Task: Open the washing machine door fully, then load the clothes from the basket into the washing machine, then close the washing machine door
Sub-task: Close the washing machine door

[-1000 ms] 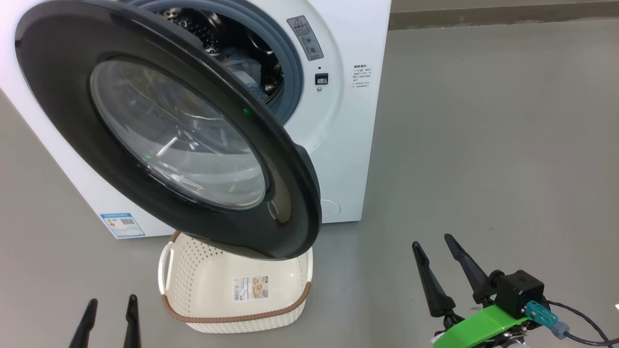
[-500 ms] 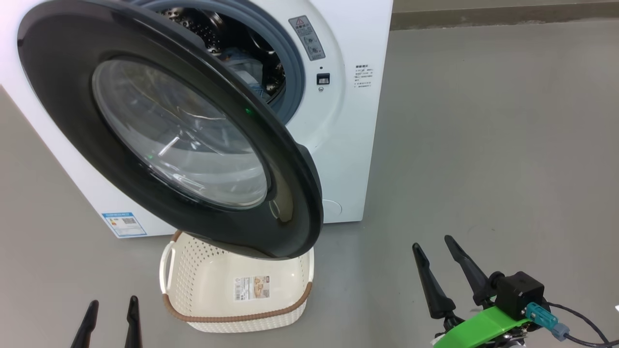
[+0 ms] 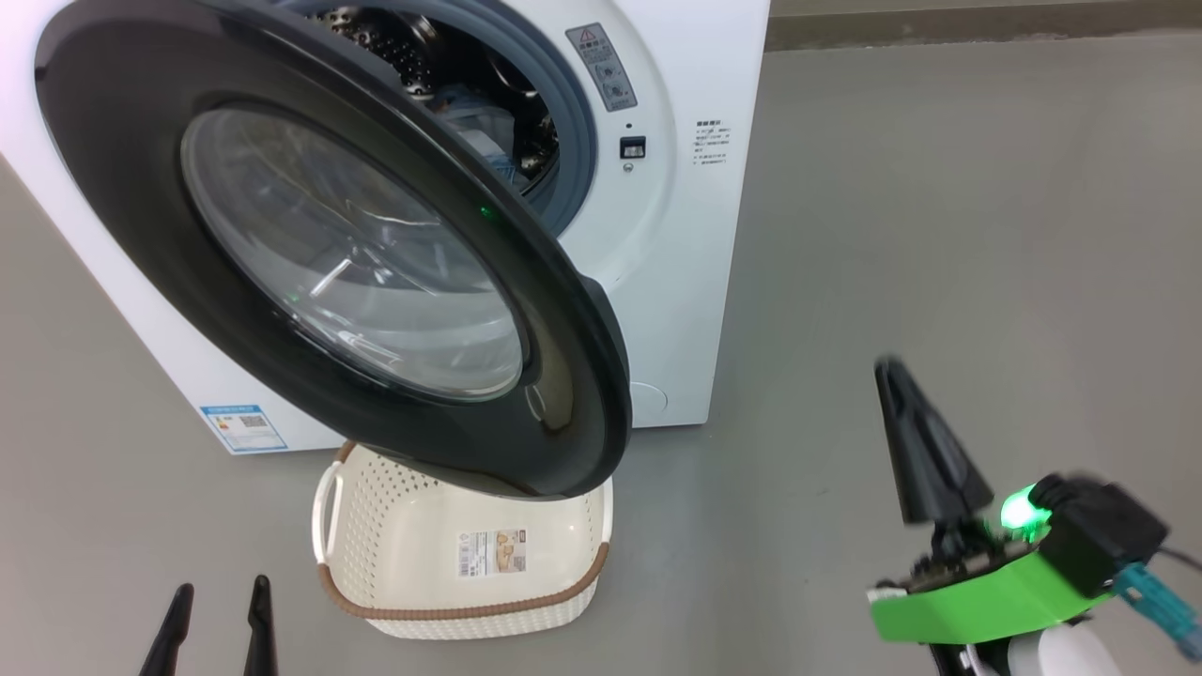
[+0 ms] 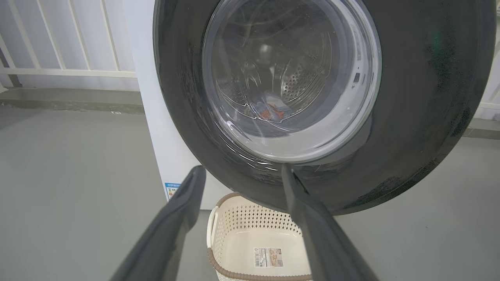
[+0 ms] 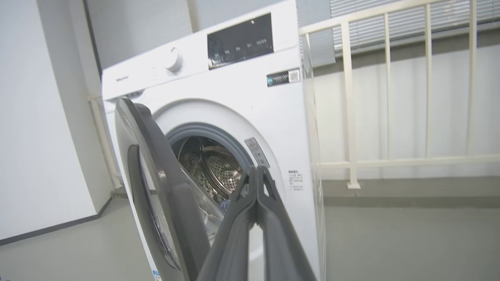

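Observation:
The white washing machine (image 3: 676, 244) stands with its glossy black washing machine door (image 3: 122, 188) swung out toward me. Light blue clothes (image 3: 474, 127) lie inside the steel drum and also show through the door glass as clothes (image 4: 273, 110). Under the door's lower edge sits the cream basket (image 3: 413, 615), with nothing inside but its label. At the lower left, my left gripper (image 3: 222, 587) hangs open and holds nothing; its fingers frame the door (image 4: 422, 97) and the basket (image 4: 242, 218). My right gripper (image 3: 890, 371) is shut on nothing, to the right of the door, and points at the machine's opening (image 5: 256, 169).
A grey floor (image 3: 939, 188) spreads to the right of the machine. A white railing (image 5: 349, 117) runs behind and beside the machine, and a white wall (image 5: 39, 117) stands to its left. A blue energy sticker (image 3: 242, 427) marks the machine's lower front.
My right gripper has shut and risen, its wrist turned, fingers now pressed together. The left gripper, door and basket have not moved; the camera shifted slightly.

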